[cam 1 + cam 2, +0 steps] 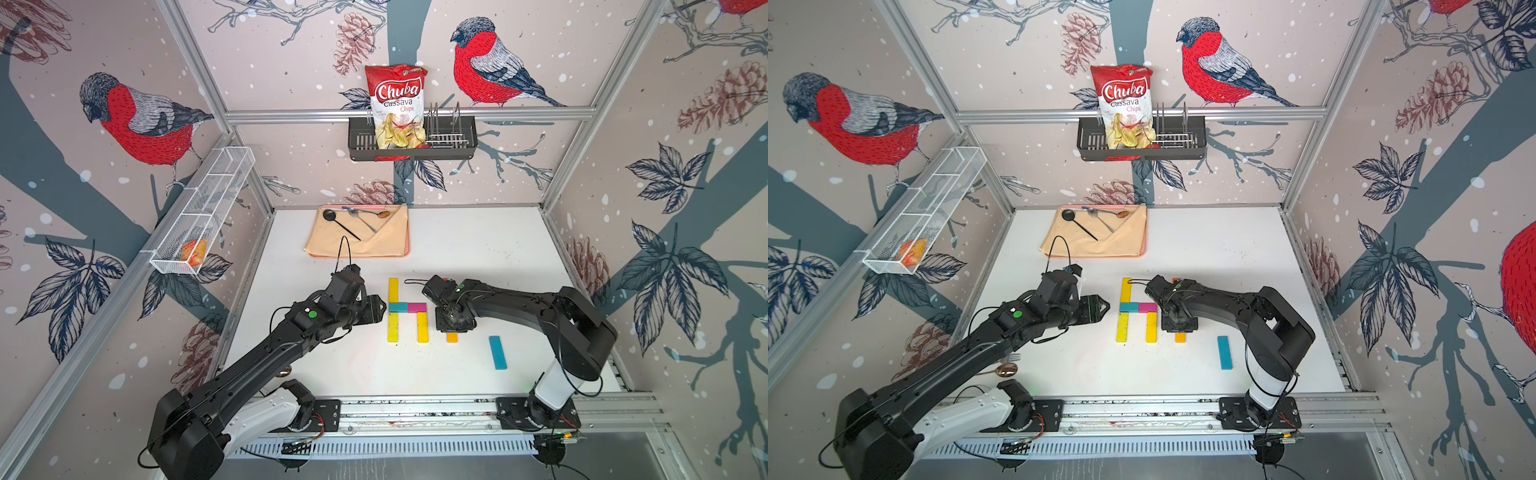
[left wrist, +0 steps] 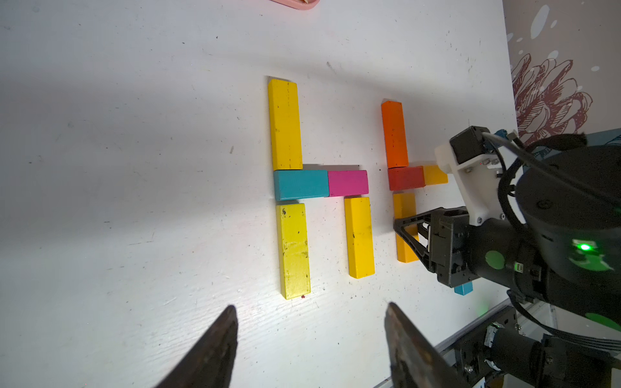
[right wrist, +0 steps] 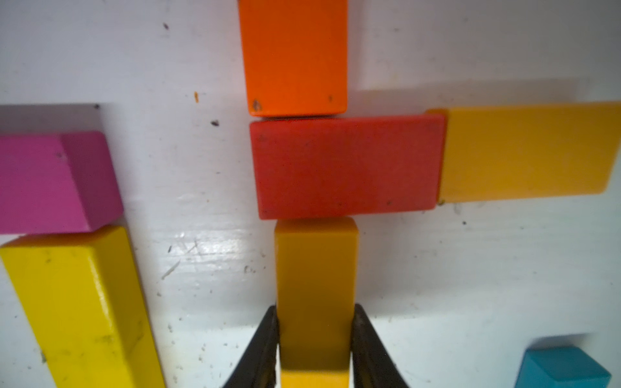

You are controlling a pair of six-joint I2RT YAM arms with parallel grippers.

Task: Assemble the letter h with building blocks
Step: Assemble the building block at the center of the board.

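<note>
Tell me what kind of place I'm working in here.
Probably a robot test cell staged as a kitchen corner: aluminium frame with bird wallpaper, a wall rack holding a chips bag, spoons on a peach cloth.

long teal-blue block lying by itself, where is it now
In both top views the long flat teal-blue block lies alone on the white table, on the robot's right, just past the amber block.

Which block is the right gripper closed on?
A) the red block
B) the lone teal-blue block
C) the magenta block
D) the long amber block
D: in the right wrist view the right gripper is shut on the long amber block, which ends at the red block.
</note>
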